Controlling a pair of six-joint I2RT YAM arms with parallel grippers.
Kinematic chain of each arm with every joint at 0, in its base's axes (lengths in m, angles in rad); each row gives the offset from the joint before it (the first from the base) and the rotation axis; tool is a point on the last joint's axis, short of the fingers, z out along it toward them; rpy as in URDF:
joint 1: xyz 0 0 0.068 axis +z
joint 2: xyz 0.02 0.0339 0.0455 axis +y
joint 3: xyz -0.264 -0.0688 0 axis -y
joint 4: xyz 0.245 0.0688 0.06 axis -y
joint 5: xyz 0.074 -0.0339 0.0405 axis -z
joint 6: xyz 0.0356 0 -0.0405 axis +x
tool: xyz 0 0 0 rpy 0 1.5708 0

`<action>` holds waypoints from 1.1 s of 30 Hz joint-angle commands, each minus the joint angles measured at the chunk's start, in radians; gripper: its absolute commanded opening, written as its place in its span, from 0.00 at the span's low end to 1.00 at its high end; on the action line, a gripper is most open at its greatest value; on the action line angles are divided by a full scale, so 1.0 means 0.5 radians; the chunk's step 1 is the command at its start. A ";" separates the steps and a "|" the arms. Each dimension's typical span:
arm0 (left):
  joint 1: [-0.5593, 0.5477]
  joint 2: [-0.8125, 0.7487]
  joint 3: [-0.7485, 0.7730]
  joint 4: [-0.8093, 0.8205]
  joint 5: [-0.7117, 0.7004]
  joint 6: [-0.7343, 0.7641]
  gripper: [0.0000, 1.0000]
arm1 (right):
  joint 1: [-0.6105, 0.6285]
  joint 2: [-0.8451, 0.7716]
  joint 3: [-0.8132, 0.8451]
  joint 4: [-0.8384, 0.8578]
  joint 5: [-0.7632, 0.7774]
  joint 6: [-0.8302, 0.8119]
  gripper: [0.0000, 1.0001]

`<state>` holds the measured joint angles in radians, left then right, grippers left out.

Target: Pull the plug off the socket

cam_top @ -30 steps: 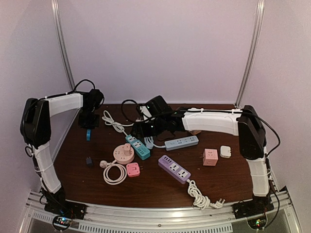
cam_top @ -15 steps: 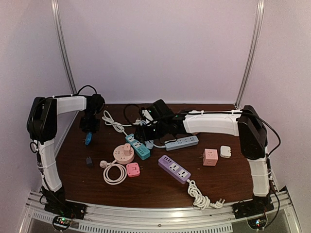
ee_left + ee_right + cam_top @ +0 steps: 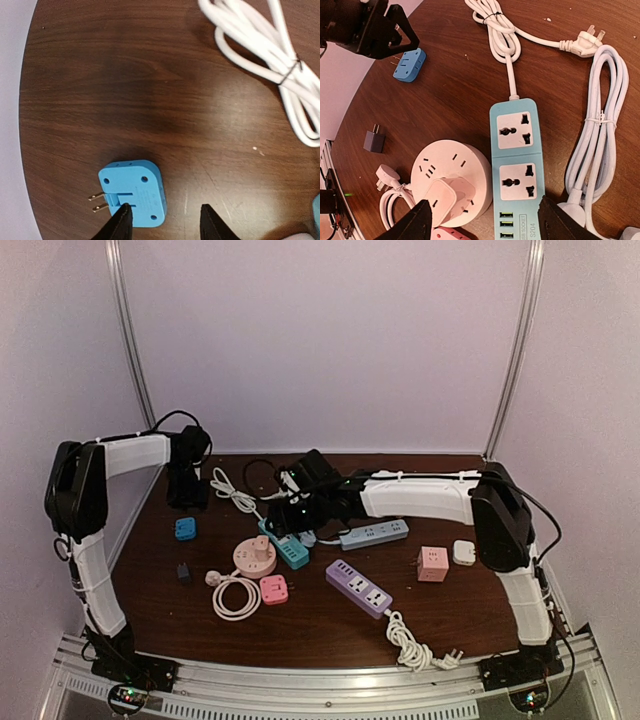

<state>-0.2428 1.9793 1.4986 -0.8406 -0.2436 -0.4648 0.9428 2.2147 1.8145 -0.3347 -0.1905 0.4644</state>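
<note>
Table holds several strips, and only one plug looks seated. Right gripper is wide open and empty, hovering over the teal strip and the round socket beside it. Plug stands upright in the round socket's top, so I'd pull straight up. In the wrist view it sits by the right gripper's left finger and off centre, because the jaws are centred on the strip. The gripper needs to shift that way before closing. Left gripper is part open and holding nothing, far-left over a loose blue adapter lying flat. It's well away from the plug, so the right arm is nearer.
</note>
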 commanded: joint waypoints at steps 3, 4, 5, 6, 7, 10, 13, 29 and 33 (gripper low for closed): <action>0.010 -0.351 -0.194 0.184 0.353 -0.019 0.48 | 0.094 0.112 0.191 -0.183 0.150 0.053 0.73; 0.010 -0.405 -0.261 0.223 0.395 -0.028 0.48 | 0.118 0.119 0.204 -0.200 0.187 0.047 0.73; 0.010 -0.461 -0.316 0.257 0.427 -0.030 0.48 | 0.132 0.123 0.208 -0.206 0.217 0.044 0.73; 0.009 -0.517 -0.373 0.288 0.463 -0.037 0.49 | 0.143 0.126 0.210 -0.208 0.234 0.046 0.74; 0.007 -0.571 -0.425 0.318 0.484 -0.046 0.49 | 0.154 0.133 0.216 -0.211 0.241 0.054 0.73; 0.007 -0.721 -0.586 0.405 0.638 -0.089 0.49 | 0.182 0.177 0.274 -0.259 0.289 0.067 0.73; -0.003 -0.840 -0.730 0.489 0.711 -0.142 0.49 | 0.209 0.240 0.378 -0.342 0.346 0.056 0.72; -0.073 -1.187 -1.206 0.850 0.841 -0.404 0.49 | 0.249 0.482 0.678 -0.509 0.427 0.015 0.52; -0.097 -1.181 -1.280 0.963 0.942 -0.464 0.49 | 0.250 0.463 0.670 -0.521 0.482 -0.048 0.32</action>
<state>-0.2764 1.4040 0.8917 -0.4706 0.1661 -0.6506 1.0611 2.4435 2.1239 -0.5694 -0.0128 0.4709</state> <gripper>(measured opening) 0.489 0.404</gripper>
